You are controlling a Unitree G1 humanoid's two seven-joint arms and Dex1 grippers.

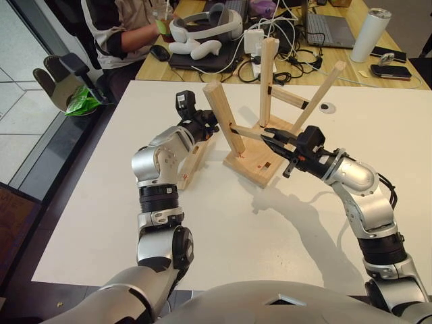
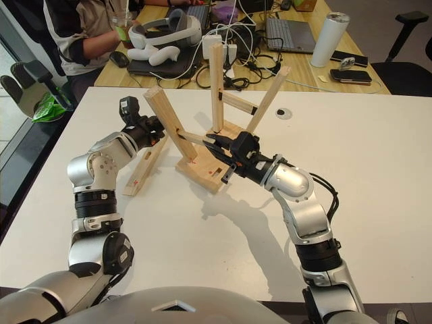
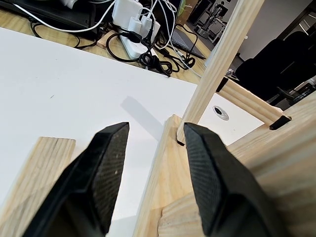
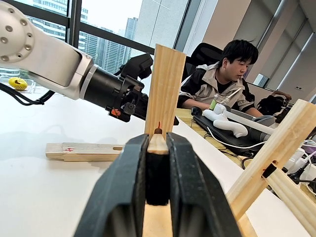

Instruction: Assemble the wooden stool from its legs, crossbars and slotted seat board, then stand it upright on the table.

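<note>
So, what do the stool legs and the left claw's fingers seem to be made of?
Stool legs: pale wood, apparently bare; grain lines show and nothing shines.
Left claw's fingers: black, matte, probably rubber or plastic pads; a fine grainy texture covers their inner faces.

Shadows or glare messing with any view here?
Left eye view: stool and right tool throw soft shadows on the table toward the robot, no glare. Left wrist view: a leg lays a faint shadow on the table. Right wrist view: bright windows backlight the scene; the tool, shut on the crossbar, reads dark.
</note>
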